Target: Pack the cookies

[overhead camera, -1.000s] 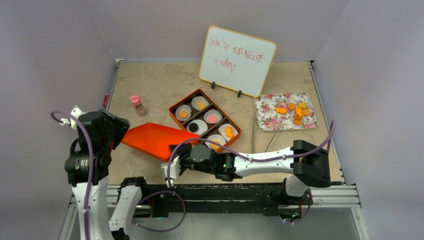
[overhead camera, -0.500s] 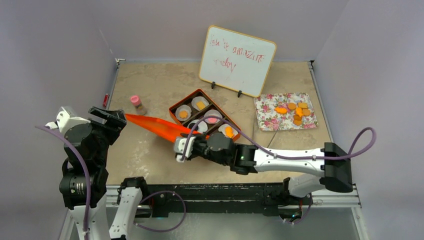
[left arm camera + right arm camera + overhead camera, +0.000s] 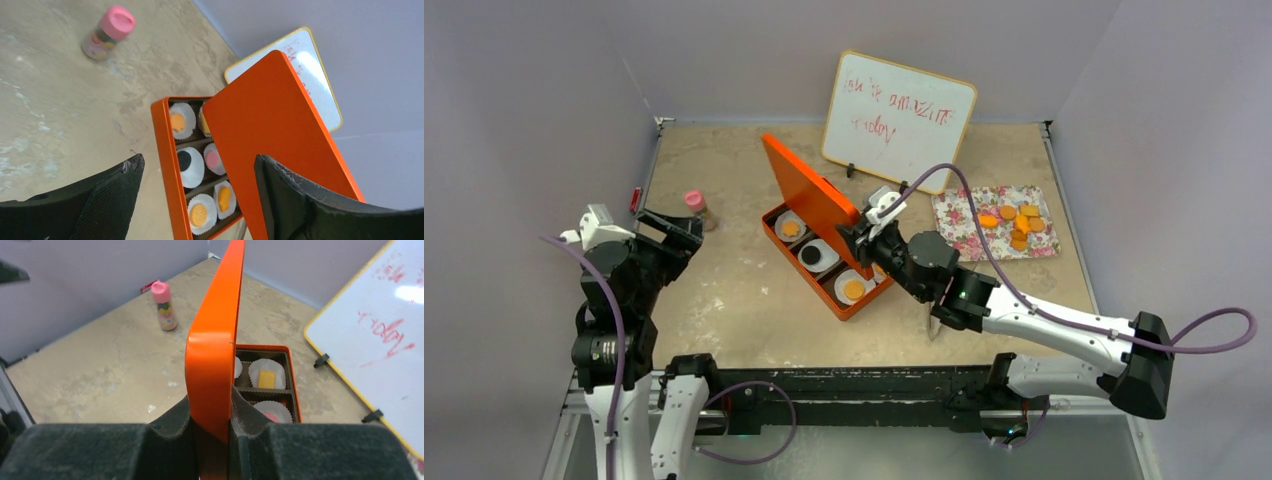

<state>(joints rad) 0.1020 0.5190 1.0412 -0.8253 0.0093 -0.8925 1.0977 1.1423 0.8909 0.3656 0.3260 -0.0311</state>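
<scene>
**A:** Clamped tight at the right gripper (image 3: 212, 415), pinching the orange lid (image 3: 215, 350) by its near edge, squeezed thin between the pads.

**B:** And let go on the other side! Spread wide at the left gripper (image 3: 197, 160), holding nothing, backed off near the pink-capped bottle (image 3: 696, 205).

**A:** Quite a swing from a second ago. Held up and tilted to the left of the box (image 3: 849, 305) then, shared between both arms. Standing almost on edge over the box's far long side now, carried by the right alone.

**B:** Peeking inside: white paper cups (image 3: 192, 172), with the cookies (image 3: 184, 160) sitting in them, orange, black and pink. More orange ones out on the floral tray (image 3: 959, 225), well apart to the right.

**A:** Reads like closing time, then. Just needs tipping down and seating square on the rim. Worth watching for a snag on one wall, or for landing skewed with only one grip steering.
</scene>
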